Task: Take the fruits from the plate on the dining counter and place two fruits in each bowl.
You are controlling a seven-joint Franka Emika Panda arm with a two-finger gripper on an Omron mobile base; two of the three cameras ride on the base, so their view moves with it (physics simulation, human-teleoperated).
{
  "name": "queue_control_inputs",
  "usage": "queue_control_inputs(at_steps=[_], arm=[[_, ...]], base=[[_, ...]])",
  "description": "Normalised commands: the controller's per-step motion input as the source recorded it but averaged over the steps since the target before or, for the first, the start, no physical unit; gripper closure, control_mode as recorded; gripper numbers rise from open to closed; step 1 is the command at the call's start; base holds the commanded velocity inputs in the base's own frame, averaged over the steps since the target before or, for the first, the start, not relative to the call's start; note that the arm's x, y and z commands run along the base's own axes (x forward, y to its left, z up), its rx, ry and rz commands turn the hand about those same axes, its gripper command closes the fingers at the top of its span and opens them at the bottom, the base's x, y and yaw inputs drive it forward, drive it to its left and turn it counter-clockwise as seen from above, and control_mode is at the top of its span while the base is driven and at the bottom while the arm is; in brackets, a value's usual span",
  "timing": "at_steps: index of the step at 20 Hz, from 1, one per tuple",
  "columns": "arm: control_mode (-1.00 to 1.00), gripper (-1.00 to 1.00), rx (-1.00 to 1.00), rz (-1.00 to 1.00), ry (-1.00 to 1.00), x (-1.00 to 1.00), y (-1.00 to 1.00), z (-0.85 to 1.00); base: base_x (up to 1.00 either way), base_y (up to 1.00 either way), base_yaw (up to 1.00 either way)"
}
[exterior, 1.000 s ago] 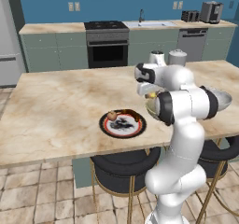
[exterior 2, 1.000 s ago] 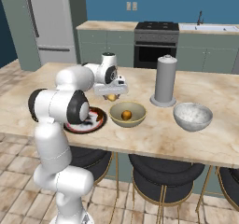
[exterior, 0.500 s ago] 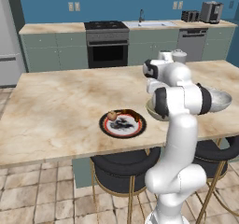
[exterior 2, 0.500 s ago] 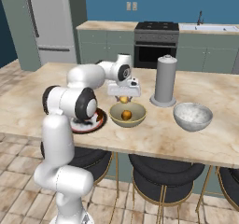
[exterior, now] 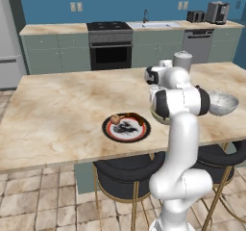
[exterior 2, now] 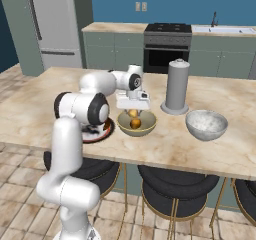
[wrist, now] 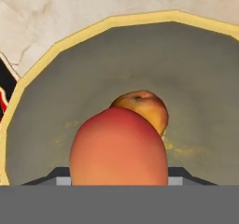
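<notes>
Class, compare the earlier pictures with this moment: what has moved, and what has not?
The gripper, shut on the peach-pink fruit, has swung from above the counter beside the plate to over the olive-yellow bowl, where the yellow-orange fruit already lay. The plate, white-grey speckled bowl and grey cylinder stayed put.

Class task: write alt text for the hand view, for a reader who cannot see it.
A peach-pink fruit fills the foreground, held just above the olive-yellow bowl. A yellow-orange fruit already lies inside the bowl, with the marble counter beyond its rim.
</notes>
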Motion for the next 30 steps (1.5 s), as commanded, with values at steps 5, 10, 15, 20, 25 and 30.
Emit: queue_control_inputs(at_steps=[5, 10, 15, 20, 25, 30], arm=[[-1.00, 1.00, 0.00, 0.00, 0.11, -0.02, -0.07, -0.51], [-1.00, 1.00, 0.00, 0.01, 0.01, 0.00, -0.06, -0.14], [-1.00, 1.00, 0.02, 0.00, 0.00, -0.21, -0.15, 0.00], [-1.00, 1.00, 0.02, 0.02, 0.00, -0.56, -0.07, 0.00], [-1.00, 1.00, 0.00, 0.03, 0.00, -0.29, 0.00, 0.00], [-1.00, 1.00, 0.00, 0.00, 0.00, 0.18, 0.00, -0.02]], base=[[0.00, 0.00, 0.00], [0.00, 0.00, 0.00], [0.00, 0.00, 0.00], [0.00, 0.00, 0.00], [0.00, 0.00, 0.00], [0.00, 0.00, 0.00]])
